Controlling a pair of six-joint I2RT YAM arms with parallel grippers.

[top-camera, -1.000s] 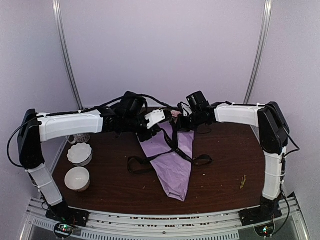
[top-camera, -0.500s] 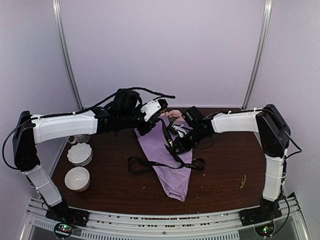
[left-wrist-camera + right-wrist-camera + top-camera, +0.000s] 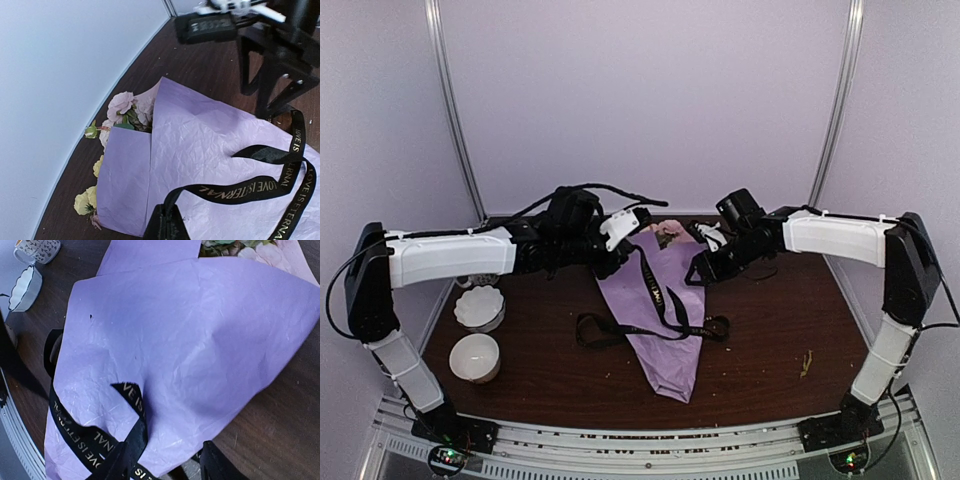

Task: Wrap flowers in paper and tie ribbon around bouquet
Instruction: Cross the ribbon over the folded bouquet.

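The bouquet lies on the table as a cone of lilac paper [image 3: 667, 325] [image 3: 200, 145] [image 3: 190, 325], its point toward the arms. The flowers [image 3: 668, 233] [image 3: 122, 106] [image 3: 260, 249] poke out at the far end. The black lettered ribbon [image 3: 655, 290] [image 3: 255, 187] [image 3: 75, 432] crosses the paper and trails off both sides. My left gripper [image 3: 632, 244] [image 3: 167, 222] is shut on one ribbon end above the paper's top. My right gripper [image 3: 698, 272] [image 3: 162, 471] stands open at the paper's right edge. A loose ribbon end lies beside its left finger.
Two white bowls [image 3: 480, 308] [image 3: 475, 357] and a patterned cup [image 3: 478, 278] stand at the table's left. A small bit of plant debris [image 3: 807, 362] lies near the right front. The table's back edge meets the wall just behind the flowers.
My right gripper has opened, let go of the ribbon and drawn back to the right. The left gripper keeps its hold on the ribbon end and has shifted slightly.
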